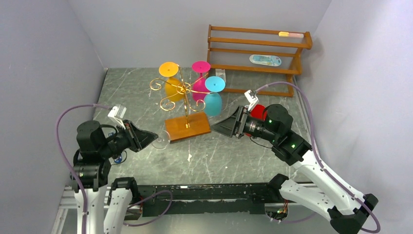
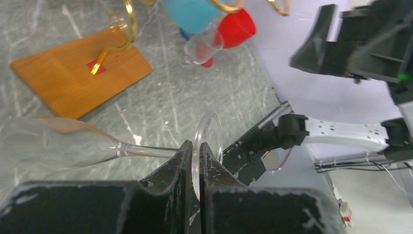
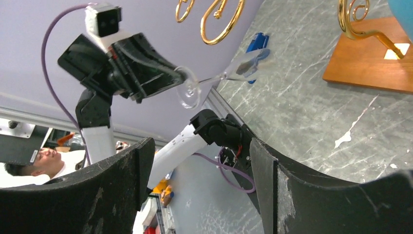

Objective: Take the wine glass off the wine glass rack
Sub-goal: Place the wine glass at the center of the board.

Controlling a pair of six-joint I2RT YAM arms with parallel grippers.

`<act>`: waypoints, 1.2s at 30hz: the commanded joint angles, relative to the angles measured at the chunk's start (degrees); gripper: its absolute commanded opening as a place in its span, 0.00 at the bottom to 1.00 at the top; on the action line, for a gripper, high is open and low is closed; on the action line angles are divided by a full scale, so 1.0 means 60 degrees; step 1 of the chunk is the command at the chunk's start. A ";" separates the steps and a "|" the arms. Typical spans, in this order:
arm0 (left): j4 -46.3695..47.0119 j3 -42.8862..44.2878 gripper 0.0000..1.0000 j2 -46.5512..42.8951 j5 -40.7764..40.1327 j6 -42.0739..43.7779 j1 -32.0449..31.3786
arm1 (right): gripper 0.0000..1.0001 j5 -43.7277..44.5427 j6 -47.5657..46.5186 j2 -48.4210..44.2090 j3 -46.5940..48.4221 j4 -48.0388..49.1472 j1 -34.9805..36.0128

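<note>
Closest to the lens in my left wrist view are my own two black fingers (image 2: 182, 195). My left gripper (image 2: 195, 146) is pinched nearly closed on the round foot of the clear wine glass (image 2: 53, 146). The glass hangs upside down with its long axis upright. Its stem runs from my fingers toward the left of that frame, and the bowl points down toward the table. So the glass is off the rack.

In the overhead view, the grey marble table (image 1: 234, 156) fills the middle and a brown slatted shelf (image 1: 258, 53) sits at upper right. The gold wire rack (image 1: 182, 92) stands at centre, with orange (image 1: 169, 78), pink (image 1: 200, 73) and blue glasses (image 1: 214, 95) hanging on its arms. Right of the rack, my right gripper (image 1: 225, 126) hangs with its jaws spread wide around nothing, pointing toward the base. A red glass (image 1: 258, 111) shows behind that arm.
</note>
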 commanded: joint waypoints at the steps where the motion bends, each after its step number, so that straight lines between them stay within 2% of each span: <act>1: -0.0743 0.0115 0.05 0.0546 -0.1274 0.0912 0.0122 | 0.75 -0.0157 -0.0249 -0.0321 0.0160 0.0116 0.0070; 3: -0.1039 0.0216 0.05 0.0840 -0.1730 0.1028 0.0122 | 0.76 0.0168 -0.0520 -0.0476 0.0238 -0.0249 0.0062; 7: -0.0732 0.0324 0.05 0.1400 -0.1746 0.0791 0.0122 | 0.77 0.0137 -0.1039 -0.0556 0.0336 -0.0465 0.0060; 10: 0.0231 0.0236 0.05 0.1252 -0.0889 0.0074 0.0122 | 0.77 0.0086 -0.1388 -0.0408 0.0387 -0.0668 0.0068; 14: -0.0137 0.0007 0.05 0.1637 0.0167 0.0779 0.0122 | 0.77 0.0007 -0.1320 -0.0260 0.0073 -0.0288 0.0067; 18: -0.0299 0.0315 0.05 0.1824 0.0247 0.1066 0.0115 | 0.77 -0.0107 -0.1150 -0.0024 -0.0118 -0.0009 0.0057; 20: -0.0362 0.0353 0.05 0.2048 0.0151 0.1237 0.0096 | 0.77 -0.0167 -0.1195 0.0101 -0.0059 -0.0099 0.0048; 24: -0.0423 0.0465 0.05 0.2405 -0.0862 0.1275 -0.0104 | 0.77 -0.0108 -0.1361 0.0232 0.0062 -0.0328 0.0055; 27: 0.0265 0.0505 0.05 0.2806 -0.1703 0.0865 -0.0933 | 0.77 -0.0059 -0.1443 0.0291 0.0122 -0.0424 0.0049; 30: 0.1264 0.0709 0.05 0.3329 -0.3087 0.0143 -0.2782 | 0.77 -0.0012 -0.1476 0.0323 0.0131 -0.0429 0.0051; 33: 0.1033 0.1484 0.05 0.3561 -0.4800 -0.0255 -0.4482 | 0.77 0.0022 -0.1571 0.0366 0.0212 -0.0582 0.0057; 36: 0.1054 0.1504 0.05 0.3392 -0.4357 -0.0640 -0.4700 | 0.77 0.0102 -0.1673 0.0315 0.0181 -0.0676 0.0049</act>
